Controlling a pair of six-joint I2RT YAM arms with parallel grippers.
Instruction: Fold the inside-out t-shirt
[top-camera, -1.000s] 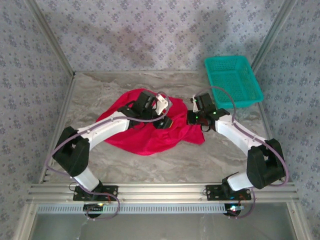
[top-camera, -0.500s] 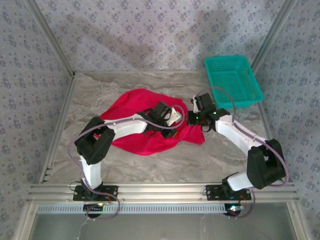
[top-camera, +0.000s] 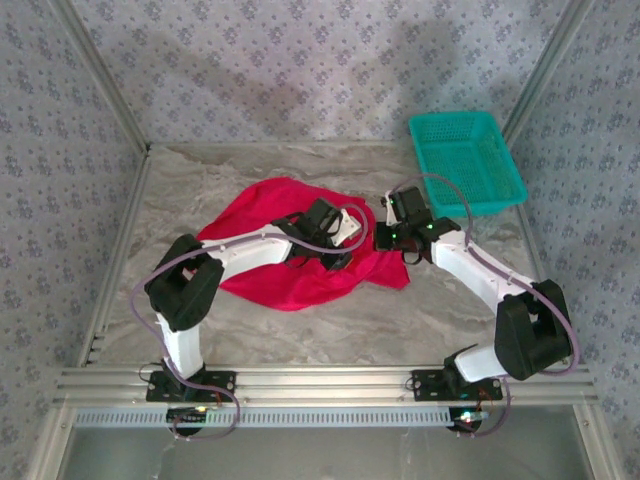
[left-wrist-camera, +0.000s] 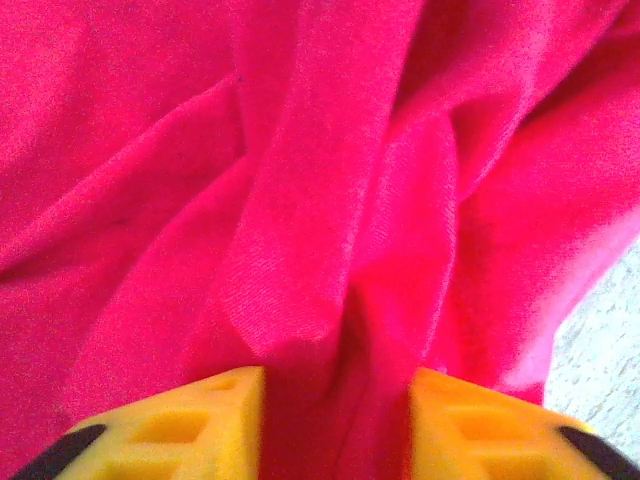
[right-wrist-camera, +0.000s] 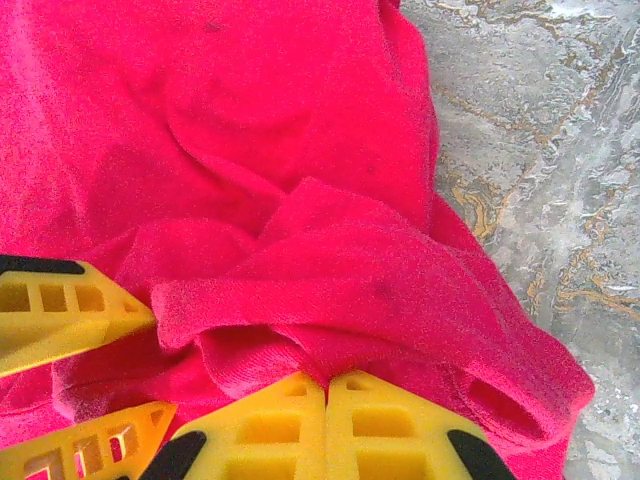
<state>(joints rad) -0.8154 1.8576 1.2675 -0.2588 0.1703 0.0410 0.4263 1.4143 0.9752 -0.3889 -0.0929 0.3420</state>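
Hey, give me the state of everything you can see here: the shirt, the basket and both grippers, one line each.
t-shirt: crumpled in a heap, not yet folded.
basket: upright, empty, apart from the t-shirt.
left gripper: open, with a fold of the t-shirt in the gap.
right gripper: shut, pinching an edge of the t-shirt.
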